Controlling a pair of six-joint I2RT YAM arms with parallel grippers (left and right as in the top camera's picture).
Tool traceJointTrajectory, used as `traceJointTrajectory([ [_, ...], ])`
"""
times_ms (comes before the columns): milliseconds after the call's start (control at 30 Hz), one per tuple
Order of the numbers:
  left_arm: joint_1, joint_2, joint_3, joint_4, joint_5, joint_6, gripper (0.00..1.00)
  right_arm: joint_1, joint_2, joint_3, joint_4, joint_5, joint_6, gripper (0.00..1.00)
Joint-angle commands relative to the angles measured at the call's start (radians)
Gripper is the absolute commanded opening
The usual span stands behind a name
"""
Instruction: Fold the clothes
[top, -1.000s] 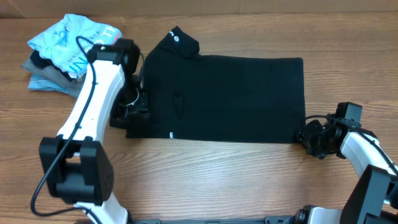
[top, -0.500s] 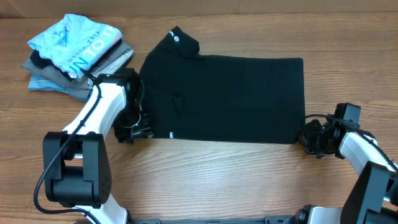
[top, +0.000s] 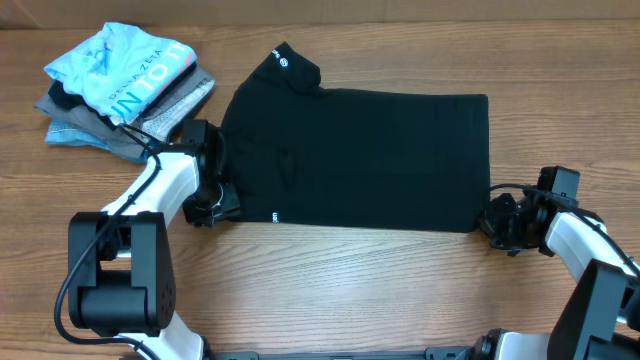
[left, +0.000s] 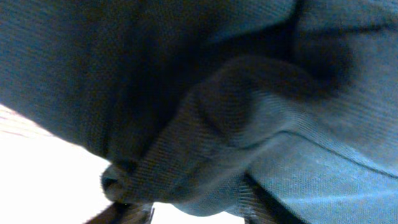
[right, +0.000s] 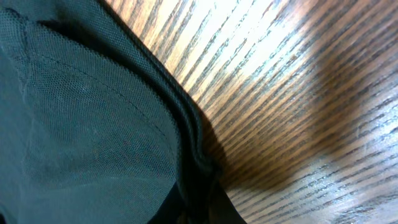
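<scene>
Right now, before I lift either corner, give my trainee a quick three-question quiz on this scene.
1. True or false: in the overhead view, the right gripper is shut on the black T-shirt's upper-left corner.
2. What tops the garment pile? A) light-blue shirt B) red towel C) white sock
3. Which gripper is at the T-shirt's left edge?
Key: 1 false, it pinches the lower-right corner; 2 A; 3 the left gripper.

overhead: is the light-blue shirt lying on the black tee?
No, the light-blue shirt tops the folded pile beside the black tee.
</scene>
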Motion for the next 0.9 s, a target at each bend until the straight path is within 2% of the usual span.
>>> traceJointTrajectory([
  [0, 0.005, 0.001, -0.019, 0.017, -0.051, -0.002, 0.26, 0.000, 0.017, -0.017, -0.016, 0.014, -0.003, 0.07],
  [33, 0.006, 0.001, -0.019, 0.006, -0.050, -0.002, 0.14, -0.002, 0.017, -0.011, -0.023, 0.015, -0.003, 0.07],
  [100, 0.010, 0.000, -0.019, -0.033, -0.051, -0.001, 0.04, -0.011, 0.016, 0.012, -0.056, 0.026, -0.003, 0.06],
  [467, 0.028, -0.003, -0.017, -0.325, 0.029, 0.024, 0.04, -0.089, -0.063, 0.171, -0.439, 0.094, -0.003, 0.05],
  [867, 0.029, -0.093, -0.017, -0.492, 0.024, 0.070, 0.04, -0.088, -0.089, 0.172, -0.584, 0.120, -0.003, 0.04],
])
